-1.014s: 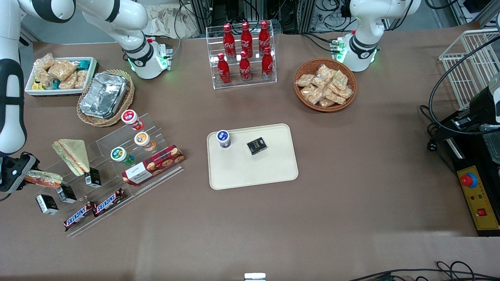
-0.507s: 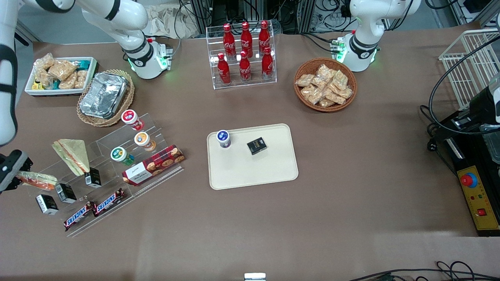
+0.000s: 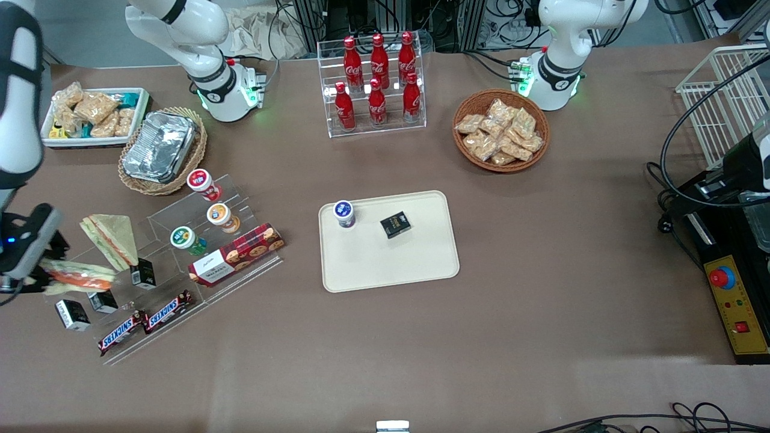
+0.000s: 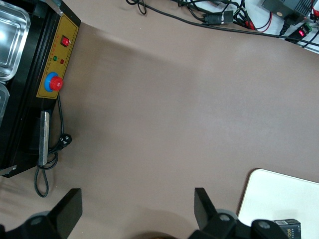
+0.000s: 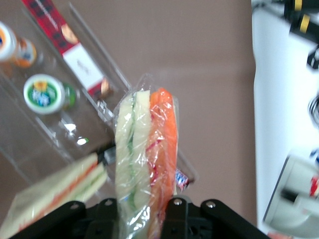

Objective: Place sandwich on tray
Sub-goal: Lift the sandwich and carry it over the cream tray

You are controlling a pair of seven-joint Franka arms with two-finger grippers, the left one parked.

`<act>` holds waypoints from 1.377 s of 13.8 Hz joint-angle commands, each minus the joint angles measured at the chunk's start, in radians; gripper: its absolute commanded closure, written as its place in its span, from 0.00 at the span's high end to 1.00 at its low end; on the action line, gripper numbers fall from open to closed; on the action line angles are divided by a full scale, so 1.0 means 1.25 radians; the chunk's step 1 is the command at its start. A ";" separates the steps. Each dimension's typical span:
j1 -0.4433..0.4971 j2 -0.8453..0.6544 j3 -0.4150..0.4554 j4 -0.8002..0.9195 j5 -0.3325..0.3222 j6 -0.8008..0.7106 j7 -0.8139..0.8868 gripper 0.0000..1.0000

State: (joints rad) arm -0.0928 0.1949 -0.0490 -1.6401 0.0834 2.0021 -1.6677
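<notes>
The clear-wrapped sandwich point(image 3: 81, 278) point(image 5: 145, 149), with pale bread, green lettuce and a bright orange band, hangs above the clear display stand at the working arm's end of the table. My gripper point(image 3: 45, 264) point(image 5: 140, 211) is shut on its wide end, a black finger on each side of the wedge. The cream tray point(image 3: 415, 267) lies in the middle of the table, far off toward the parked arm's end from the sandwich. It carries a blue-lidded cup point(image 3: 344, 213) and a small black box point(image 3: 395, 225).
A second sandwich with an olive-tan face point(image 3: 111, 237) leans on the clear stand point(image 3: 180, 252) beside lidded cups, a red cookie box point(image 3: 236, 254), small black boxes and Snickers bars point(image 3: 144, 322). A foil container point(image 3: 159, 146), cola bottle rack point(image 3: 376, 84) and snack basket point(image 3: 501, 129) stand farther back.
The gripper has risen and shifted a little toward the tray with the sandwich in it. The sandwich now hangs higher over the stand than before.
</notes>
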 commanded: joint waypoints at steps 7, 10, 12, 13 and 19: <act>0.348 0.015 -0.004 0.030 -0.038 -0.068 0.341 0.12; 0.450 0.098 -0.004 0.081 -0.056 -0.040 0.439 0.12; 0.488 0.145 -0.004 0.091 -0.053 -0.009 0.459 0.13; 0.507 0.167 -0.004 0.091 -0.054 0.012 0.460 0.13; 0.561 0.316 -0.003 0.096 -0.047 0.190 0.494 0.14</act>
State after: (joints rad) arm 0.6066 0.5094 -0.0443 -1.5690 0.0268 2.1926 -1.0625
